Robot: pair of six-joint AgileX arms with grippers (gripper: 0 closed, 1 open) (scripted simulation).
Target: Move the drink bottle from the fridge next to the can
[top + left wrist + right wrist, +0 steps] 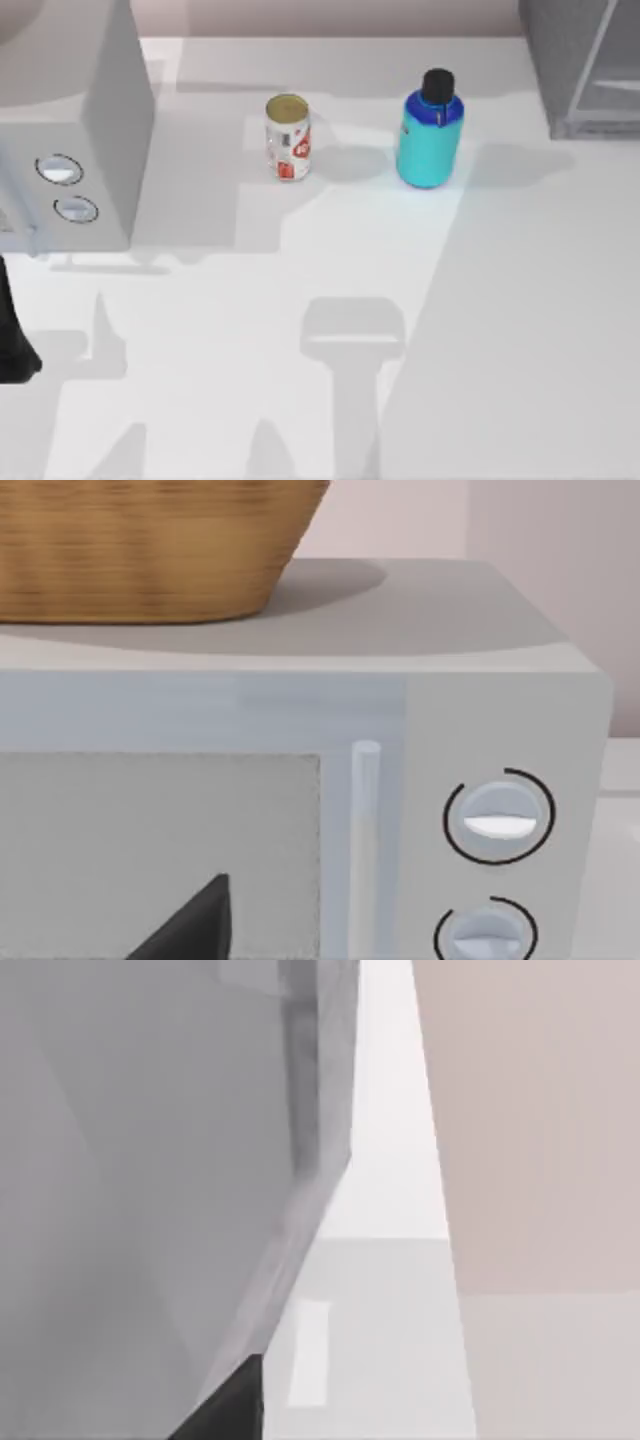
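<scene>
One bottle (429, 143) stands on the table (520, 330), and one can (288, 138). There is one fridge (585, 65) at the far right corner and one grey box (75, 120) at the left, carrying two round dials (59, 169). One woven basket (150, 545) sits on top of that box.

Grey box with two round dials (75, 120) seen at left of white table (500, 350), against back edge. Dials (498, 818) stacked one above other beside vertical pale handle (365, 820) and matte door panel (150, 850). Woven wicker basket (140, 550) set on box top. Pale pinkish wall (540, 1110) behind table.
</scene>
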